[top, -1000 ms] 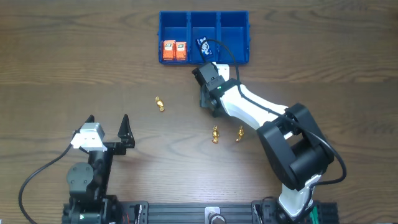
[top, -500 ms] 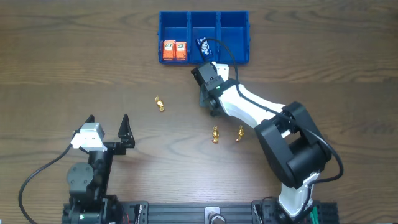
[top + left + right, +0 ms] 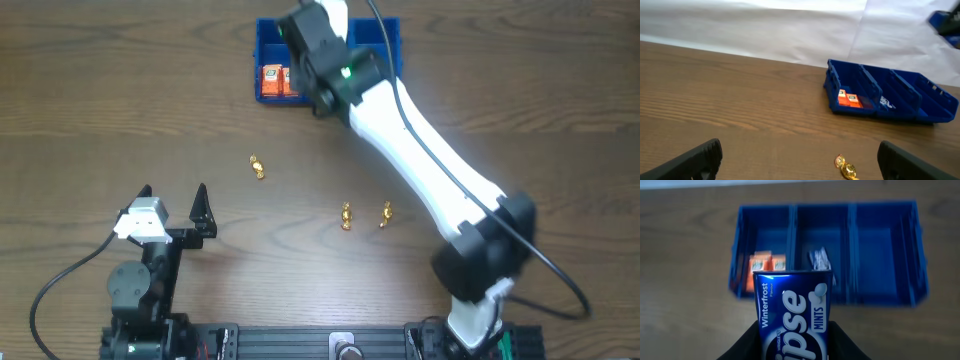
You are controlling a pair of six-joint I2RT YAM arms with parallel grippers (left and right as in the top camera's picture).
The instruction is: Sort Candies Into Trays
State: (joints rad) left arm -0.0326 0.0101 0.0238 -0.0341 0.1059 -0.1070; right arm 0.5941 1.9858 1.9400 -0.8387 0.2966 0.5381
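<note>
Wooden bench (image 3: 100,100) below: right hand (image 3: 792,347) clamps the mint pack (image 3: 792,305); centre it over the tray's (image 3: 920,255) middle compartment, then lower before releasing. Left hand (image 3: 173,195) gapes empty.

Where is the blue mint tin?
In the right wrist view, the right pincer holds the mint tin lifted by the blue tray, nearest the orange candies.

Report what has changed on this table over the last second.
The right claw rose from the table and swung over the blue tray, carrying a blue mint pack. The left claw, the three gold candies and the orange candies in the tray stayed put.
</note>
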